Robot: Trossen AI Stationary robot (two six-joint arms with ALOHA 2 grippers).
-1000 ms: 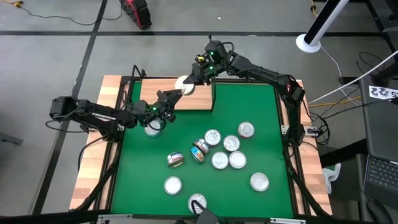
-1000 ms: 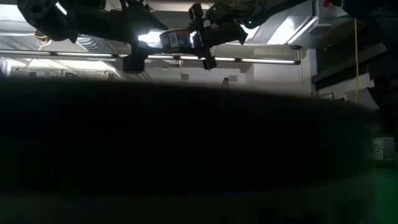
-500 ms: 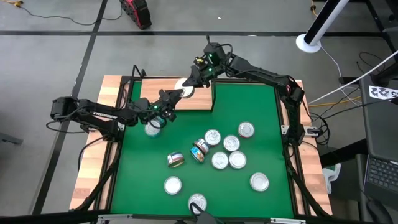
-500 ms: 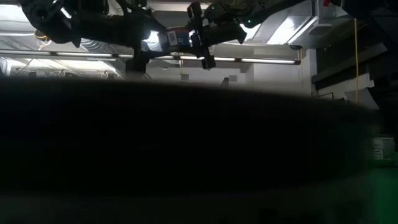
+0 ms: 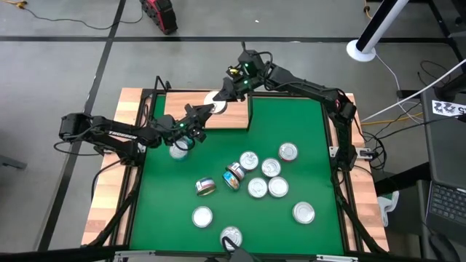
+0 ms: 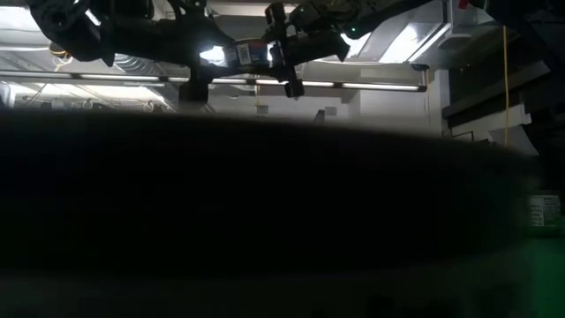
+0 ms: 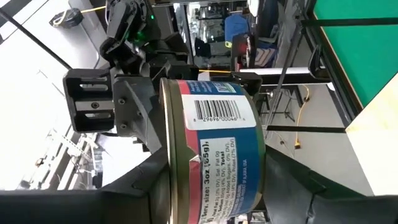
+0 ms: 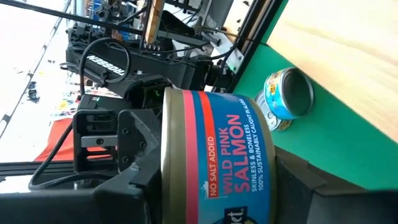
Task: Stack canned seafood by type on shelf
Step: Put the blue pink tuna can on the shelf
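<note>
One tin [image 5: 216, 102] with a blue and red-pink label and a silver lid hangs in the air over the wooden shelf [image 5: 182, 109], lid up. Both grippers meet at it. My right gripper [image 5: 227, 94] comes from the far right, my left gripper [image 5: 202, 111] from the near left. The low view shows the tin [image 6: 253, 53] high up between the two arms. A blue-teal tin [image 5: 178, 151] rests on the green mat just off the shelf's near edge, below the left arm. My left gripper has its fingers [image 7: 152, 186] on the tin's two flat ends, lid [image 7: 166, 143] and base, pinching it level from the near left. The tin is lifted clear. My right gripper pinches the same tin across its flat ends [image 8: 166, 155] with its fingers [image 8: 292, 180], level from the opposite side, label [image 8: 227, 155] facing the wrist.
Several more tins lie scattered on the green mat [image 5: 306, 124], a cluster around [image 5: 262, 175] and others near the near edge [image 5: 202, 216]. Black uprights [image 5: 154, 94] frame the shelf. The mat's far right part is bare.
My left gripper has stayed at the tin that my right gripper holds over the shelf, and its fingers now stand on the tin. The tin and the right gripper have hardly moved.
</note>
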